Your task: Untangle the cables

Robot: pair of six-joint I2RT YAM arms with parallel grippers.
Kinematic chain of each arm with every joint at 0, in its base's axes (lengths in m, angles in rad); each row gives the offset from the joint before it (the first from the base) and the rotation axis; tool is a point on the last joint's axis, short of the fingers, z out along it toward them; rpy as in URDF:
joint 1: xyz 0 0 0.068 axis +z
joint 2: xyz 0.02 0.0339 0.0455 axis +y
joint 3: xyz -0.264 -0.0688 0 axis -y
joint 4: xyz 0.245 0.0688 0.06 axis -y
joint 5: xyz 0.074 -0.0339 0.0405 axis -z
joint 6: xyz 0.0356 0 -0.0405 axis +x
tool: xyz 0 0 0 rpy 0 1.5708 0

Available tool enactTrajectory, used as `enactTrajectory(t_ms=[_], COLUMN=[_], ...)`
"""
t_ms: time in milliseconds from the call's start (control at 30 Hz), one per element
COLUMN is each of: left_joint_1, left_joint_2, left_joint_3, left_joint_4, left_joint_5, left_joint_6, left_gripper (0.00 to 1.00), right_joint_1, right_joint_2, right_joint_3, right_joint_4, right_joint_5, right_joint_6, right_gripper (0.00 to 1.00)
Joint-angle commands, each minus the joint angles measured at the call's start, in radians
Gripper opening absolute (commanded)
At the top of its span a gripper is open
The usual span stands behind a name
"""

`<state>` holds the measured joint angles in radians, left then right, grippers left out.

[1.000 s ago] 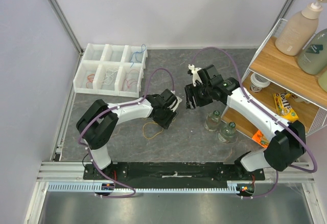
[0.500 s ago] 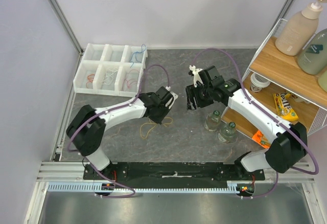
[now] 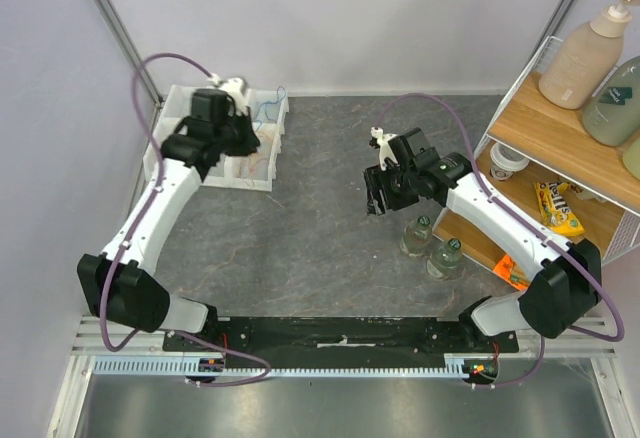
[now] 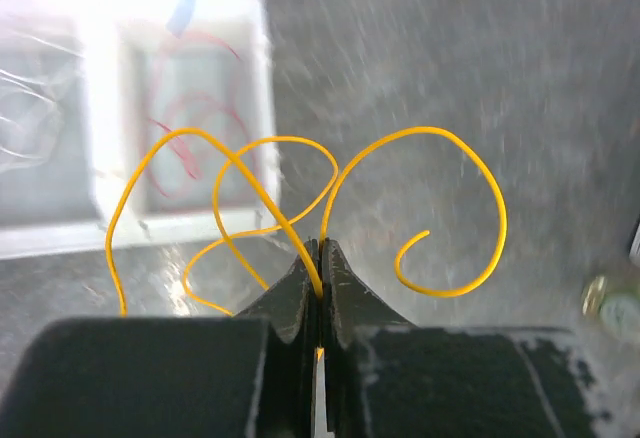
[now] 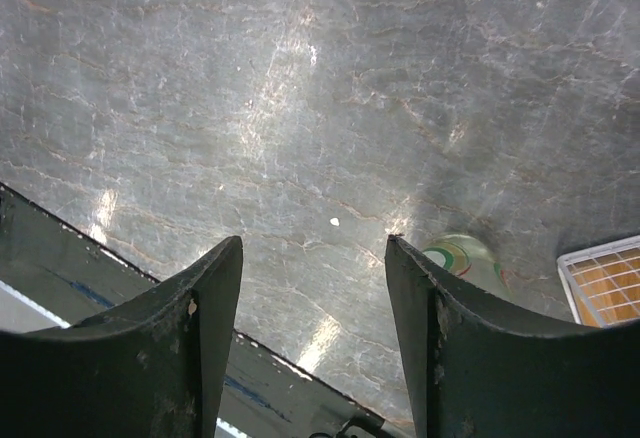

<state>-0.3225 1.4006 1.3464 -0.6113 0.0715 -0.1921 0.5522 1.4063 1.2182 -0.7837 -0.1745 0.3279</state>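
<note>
Tabletop (image 3: 300, 268) ran open from the arm bases to mid-field, so there was plenty of swing room. Two small bottles (image 3: 445, 258) stood toward the right, with the wire shelf (image 3: 560, 143) walling off that side, so clearance was tighter there. Just beyond the bottles, the right gripper (image 5: 315, 258) hung over bare stone-look surface, fingers spread wide with nothing between them, probably parked out of the way. Farther out, the left gripper (image 4: 320, 258) sat at the far-left corner, fingers pinched together on the yellow cable (image 4: 432, 130). The cable's loose curls sprang out ahead of the tips, over the right edge of the white divided tray (image 4: 100, 108) and the table beside it. Judgement: the cable was held high to avoid snagging, with the drop into a cell not yet done. Red cable (image 4: 170, 158) and blue cable (image 4: 178, 13) lay in separate cells, both blurred. The enclosure wall stood close behind the tray, leaving little room past it.
</note>
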Motion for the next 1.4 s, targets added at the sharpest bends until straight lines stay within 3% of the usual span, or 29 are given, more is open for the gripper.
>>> enactTrajectory(t_ms=[0, 167, 333, 600, 867, 1233, 1367], left_joint_1=[0.152, 0.270, 0.351, 0.378, 0.382, 0.413, 0.427], left_joint_2=[0.024, 0.208, 0.383, 0.701, 0.978, 1.089, 1.078], left_joint_3=[0.143, 0.344, 0.457, 0.658, 0.850, 0.879, 0.855], left_joint_4=[0.108, 0.165, 0.349, 0.525, 0.441, 0.309, 0.282], left_joint_5=[0.114, 0.123, 0.093, 0.091, 0.037, 0.085, 0.048], left_joint_6=[-0.110, -0.177, -0.198, -0.104, -0.210, -0.642, -0.696], left_gripper=[0.02, 0.02, 0.02, 0.02, 0.01, 0.02, 0.02], right_joint_1=[-0.003, -0.003, -0.003, -0.011, -0.043, -0.089, -0.094], right_joint_2=[0.002, 0.045, 0.086, 0.180, 0.263, 0.296, 0.290], right_joint_3=[0.090, 0.141, 0.179, 0.250, 0.299, 0.320, 0.316], right_joint_4=[-0.028, -0.048, -0.060, -0.088, -0.107, -0.114, -0.114], right_joint_5=[0.044, 0.046, 0.029, 0.046, 0.036, 0.009, 0.000], right_joint_6=[-0.029, -0.038, -0.038, -0.069, -0.098, -0.102, -0.110], right_gripper=[0.66, 0.66, 0.66, 0.66, 0.66, 0.66, 0.66])
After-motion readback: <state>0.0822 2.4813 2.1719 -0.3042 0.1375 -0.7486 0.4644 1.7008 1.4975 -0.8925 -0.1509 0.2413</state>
